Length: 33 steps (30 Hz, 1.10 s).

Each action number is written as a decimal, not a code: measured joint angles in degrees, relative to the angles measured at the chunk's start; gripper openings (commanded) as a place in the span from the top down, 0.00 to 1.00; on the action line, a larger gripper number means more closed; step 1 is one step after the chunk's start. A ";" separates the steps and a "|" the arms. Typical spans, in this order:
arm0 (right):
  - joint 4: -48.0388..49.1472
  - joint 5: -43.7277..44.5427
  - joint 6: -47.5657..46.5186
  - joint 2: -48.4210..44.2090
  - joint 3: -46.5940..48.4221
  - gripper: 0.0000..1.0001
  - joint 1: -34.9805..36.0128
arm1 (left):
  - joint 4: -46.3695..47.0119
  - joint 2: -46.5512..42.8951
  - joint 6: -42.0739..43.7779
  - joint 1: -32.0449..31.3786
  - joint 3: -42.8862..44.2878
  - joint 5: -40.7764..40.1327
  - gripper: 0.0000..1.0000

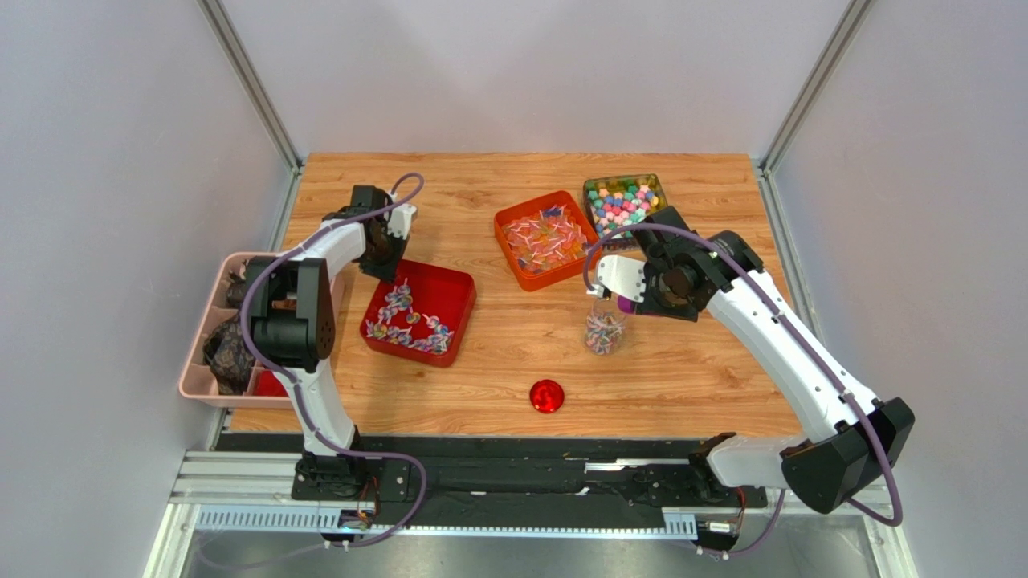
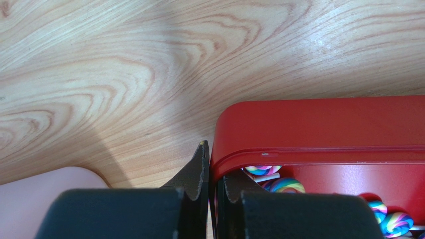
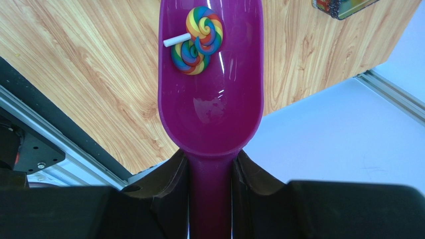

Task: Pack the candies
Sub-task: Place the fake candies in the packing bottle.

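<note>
Two rainbow-swirl candies (image 3: pixel 199 37) on white sticks lie in a purple scoop (image 3: pixel 209 114). My right gripper (image 3: pixel 210 167) is shut on the scoop's handle and holds it over a clear jar (image 1: pixel 605 331) part-filled with candies. More swirl candies (image 1: pixel 410 316) lie in a red tray (image 1: pixel 449 287). My left gripper (image 2: pixel 213 167) is shut on that tray's corner wall (image 2: pixel 319 119), one finger outside and one inside, next to the swirl candies (image 2: pixel 287 185). In the top view the left gripper (image 1: pixel 386 247) is at the tray's far left corner and the right gripper (image 1: pixel 628 289) is just behind the jar.
An orange tray (image 1: pixel 517 267) of wrapped candies and a clear box (image 1: pixel 624 202) of small coloured sweets stand at the back right. A round red lid (image 1: pixel 547 395) lies near the front edge. A pink tray (image 1: pixel 199 367) with dark items sits off the left edge.
</note>
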 measured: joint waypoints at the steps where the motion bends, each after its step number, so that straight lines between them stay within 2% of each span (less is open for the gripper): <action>1: 0.00 0.44 0.00 0.04 0.00 1.00 0.35 | 0.00 -0.09 0.00 0.00 0.00 0.00 1.00; 24: 0.02 9.09 0.94 2.27 -0.72 1.00 9.35 | 0.07 -0.35 -0.02 0.00 -0.02 0.00 1.00; 33: 0.00 10.29 1.53 3.21 0.07 1.00 9.73 | 0.26 -0.35 -0.02 0.00 -0.02 0.00 1.00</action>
